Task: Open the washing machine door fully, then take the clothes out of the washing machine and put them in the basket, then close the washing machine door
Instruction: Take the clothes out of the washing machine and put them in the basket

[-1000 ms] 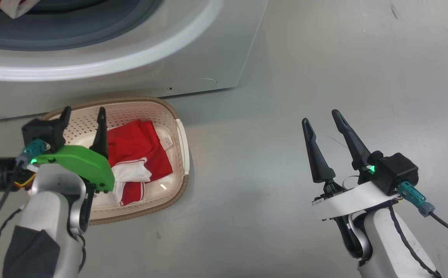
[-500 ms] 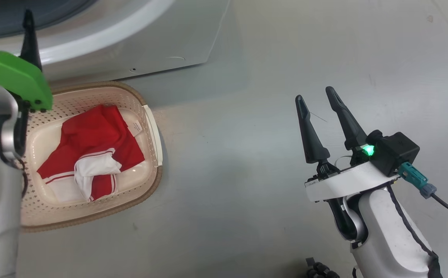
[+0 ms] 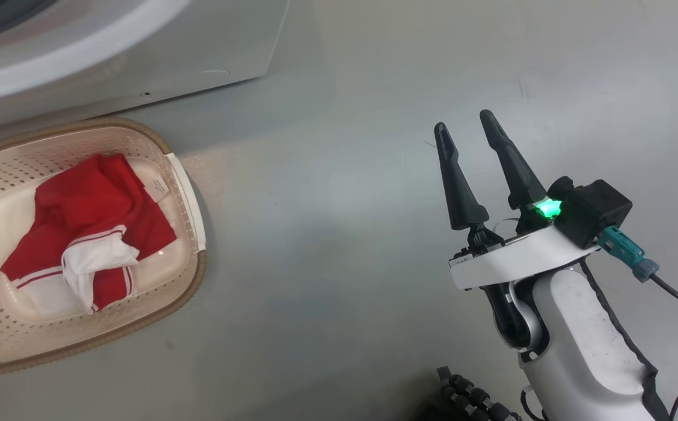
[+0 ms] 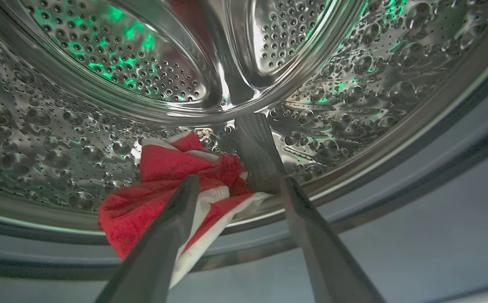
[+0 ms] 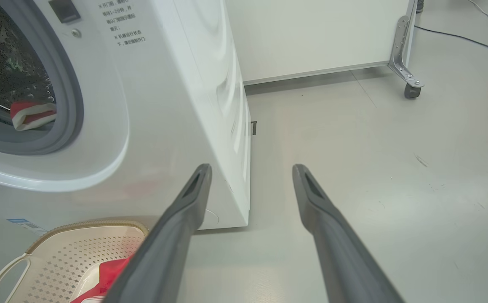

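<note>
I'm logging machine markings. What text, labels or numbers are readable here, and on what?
Washing machine front: several lines of Chinese print, too blurred to quote.
Blue sticker low on it: unreadable.
White label on the clothes in the basket: too small.

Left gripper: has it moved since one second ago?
Yes. The left gripper left the basket and went toward the machine; it now points at clothes in the drum.

You see red clothes [image 3: 81,199] with white stripes, a cream basket [image 3: 23,161] dotted with holes, and a white washing machine [image 5: 164,84].
</note>
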Motion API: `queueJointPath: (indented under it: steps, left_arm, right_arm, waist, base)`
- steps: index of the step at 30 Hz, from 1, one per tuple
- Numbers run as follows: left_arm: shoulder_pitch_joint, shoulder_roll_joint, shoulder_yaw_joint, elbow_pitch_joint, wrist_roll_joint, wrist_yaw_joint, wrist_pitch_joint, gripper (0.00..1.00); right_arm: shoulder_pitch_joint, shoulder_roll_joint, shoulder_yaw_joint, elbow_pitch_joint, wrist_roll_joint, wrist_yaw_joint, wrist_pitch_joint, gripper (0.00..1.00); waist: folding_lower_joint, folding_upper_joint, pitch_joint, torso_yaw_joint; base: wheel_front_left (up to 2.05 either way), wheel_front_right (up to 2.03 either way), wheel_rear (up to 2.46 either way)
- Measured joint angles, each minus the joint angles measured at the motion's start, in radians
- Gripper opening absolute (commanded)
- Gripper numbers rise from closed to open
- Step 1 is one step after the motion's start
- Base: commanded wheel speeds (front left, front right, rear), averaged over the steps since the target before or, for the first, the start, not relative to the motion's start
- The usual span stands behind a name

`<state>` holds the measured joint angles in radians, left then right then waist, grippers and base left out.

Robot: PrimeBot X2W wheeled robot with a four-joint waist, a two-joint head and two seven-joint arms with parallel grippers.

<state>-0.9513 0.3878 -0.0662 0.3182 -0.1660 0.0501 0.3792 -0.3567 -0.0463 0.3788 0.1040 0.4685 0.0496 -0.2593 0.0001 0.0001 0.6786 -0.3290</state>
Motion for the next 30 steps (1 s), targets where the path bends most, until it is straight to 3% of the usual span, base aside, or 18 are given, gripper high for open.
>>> queueJointPath:
  steps: [11, 30]
  left_arm:
    - [-0.125, 0.084, 0.029, 0.059, 0.036, -0.001, 0.051, 1.0]
    - [-0.181, 0.153, -0.001, 0.187, 0.092, -0.012, 0.213, 1.0]
  right_arm:
    - [-0.035, 0.001, 0.03, -0.005, 0.05, -0.01, 0.0, 1.0]
    - [-0.051, 0.001, 0.041, 0.003, 0.077, -0.017, 0.0, 1.0]
  waist:
    - [0.0, 0.0, 0.05, -0.058]
    - [0.0, 0.0, 0.078, -0.092]
  base:
    - [0.0, 0.0, 0.0]
    - [0.0, 0.0, 0.0]
